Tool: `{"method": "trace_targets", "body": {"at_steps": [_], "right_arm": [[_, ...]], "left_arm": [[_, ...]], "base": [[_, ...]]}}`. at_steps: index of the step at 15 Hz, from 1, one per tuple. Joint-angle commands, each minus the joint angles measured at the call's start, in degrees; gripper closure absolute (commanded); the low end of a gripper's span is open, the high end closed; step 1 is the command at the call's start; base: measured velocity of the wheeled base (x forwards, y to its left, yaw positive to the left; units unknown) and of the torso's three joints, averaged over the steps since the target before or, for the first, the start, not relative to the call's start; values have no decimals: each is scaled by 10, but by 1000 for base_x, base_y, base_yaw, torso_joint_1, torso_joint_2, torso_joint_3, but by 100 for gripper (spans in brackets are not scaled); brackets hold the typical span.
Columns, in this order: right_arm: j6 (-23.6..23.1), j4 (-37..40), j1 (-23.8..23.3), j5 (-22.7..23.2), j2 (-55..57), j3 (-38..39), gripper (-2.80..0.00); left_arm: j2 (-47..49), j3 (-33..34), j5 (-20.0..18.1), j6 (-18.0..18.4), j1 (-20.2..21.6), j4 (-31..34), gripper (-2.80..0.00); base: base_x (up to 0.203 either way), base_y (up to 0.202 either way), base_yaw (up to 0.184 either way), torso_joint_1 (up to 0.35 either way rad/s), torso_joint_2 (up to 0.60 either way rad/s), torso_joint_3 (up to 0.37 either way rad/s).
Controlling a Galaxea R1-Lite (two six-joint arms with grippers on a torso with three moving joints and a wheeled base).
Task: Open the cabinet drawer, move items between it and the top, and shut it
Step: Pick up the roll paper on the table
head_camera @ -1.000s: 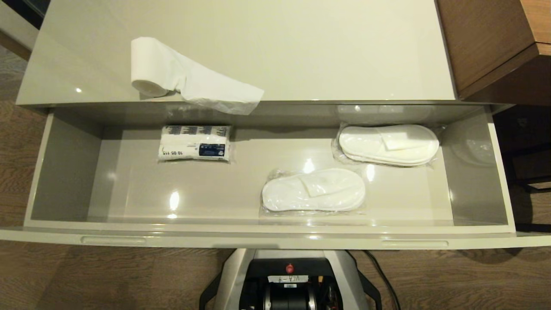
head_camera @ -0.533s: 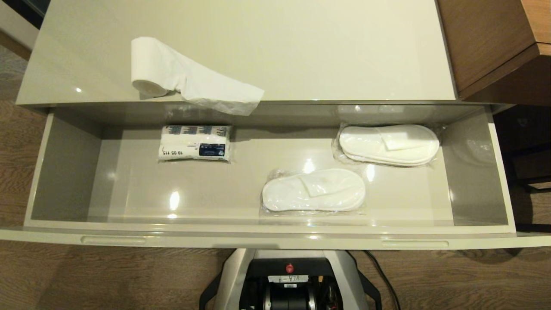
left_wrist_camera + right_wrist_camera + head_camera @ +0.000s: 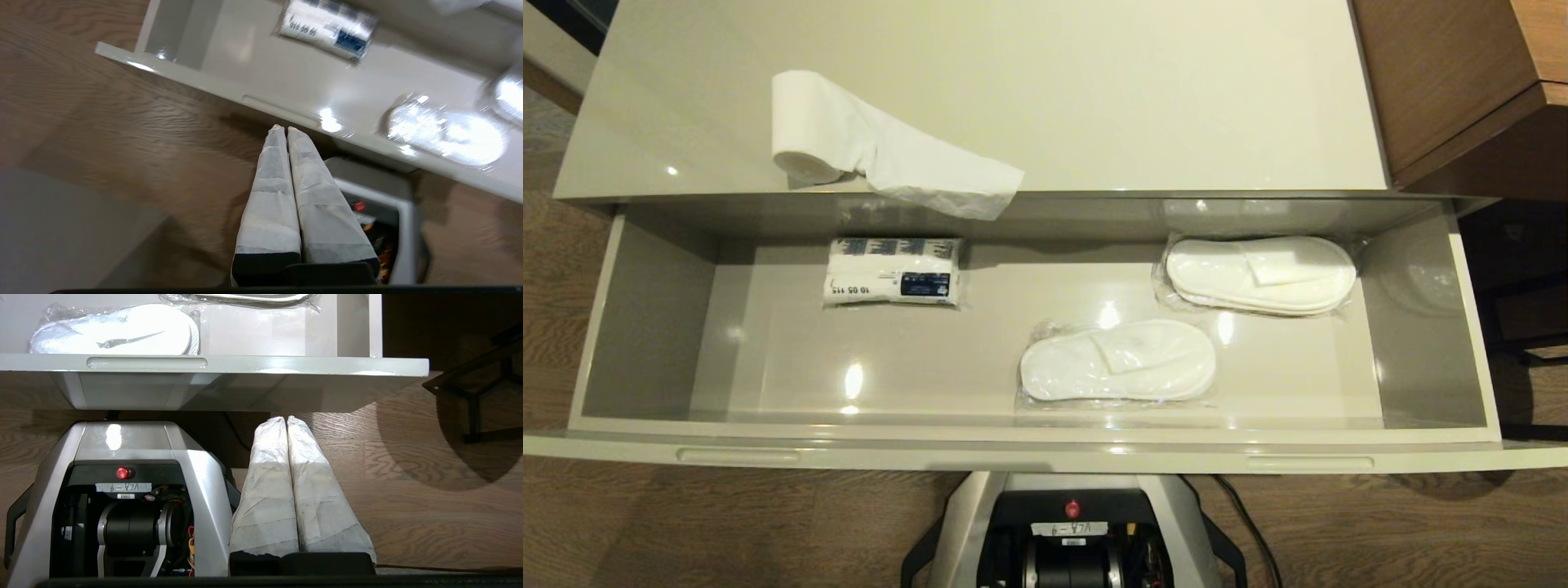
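Note:
The cabinet drawer (image 3: 645,327) stands pulled fully out, its front edge (image 3: 1045,457) with two slim slots nearest me. A white toilet paper roll (image 3: 809,126) lies on the top (image 3: 1135,98) at the left, its loose sheet trailing over the front lip. Neither arm shows in the head view. In the left wrist view my left gripper (image 3: 282,128) is shut and empty, low in front of the drawer front (image 3: 282,112) above the floor. In the right wrist view my right gripper (image 3: 286,418) is shut and empty, below the drawer front (image 3: 253,363) beside my base.
Inside the drawer lie a white packet with a dark blue label (image 3: 890,272) at back left and two plastic-wrapped slipper pairs (image 3: 1117,359), (image 3: 1258,273). Brown wooden furniture (image 3: 1462,82) stands at the right. My base (image 3: 1070,531) sits under the drawer front on the wooden floor.
Nothing in the head view has visibly moved; the roll, the drawer and its contents lie as before.

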Motion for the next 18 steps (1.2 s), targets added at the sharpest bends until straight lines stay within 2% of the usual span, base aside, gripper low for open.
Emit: {"method": "trace_targets", "body": {"at_steps": [1, 2, 16, 18], "right_arm": [[0, -1, 0, 0, 0, 1, 0], [0, -1, 0, -1, 0, 1, 0], [1, -1, 0, -2, 0, 2, 0], [1, -1, 0, -2, 0, 2, 0]], "left_arm": [[4, 38, 12, 35, 0, -5, 0], [5, 45, 17, 45, 0, -12, 0], [15, 55, 13, 43, 2, -24, 0], [15, 53, 11, 43, 2, -24, 0]], "base": [[0, 0, 0, 0, 0, 0], [0, 0, 0, 0, 0, 0], [0, 0, 0, 0, 0, 0], [0, 0, 0, 112, 101, 244]]}}
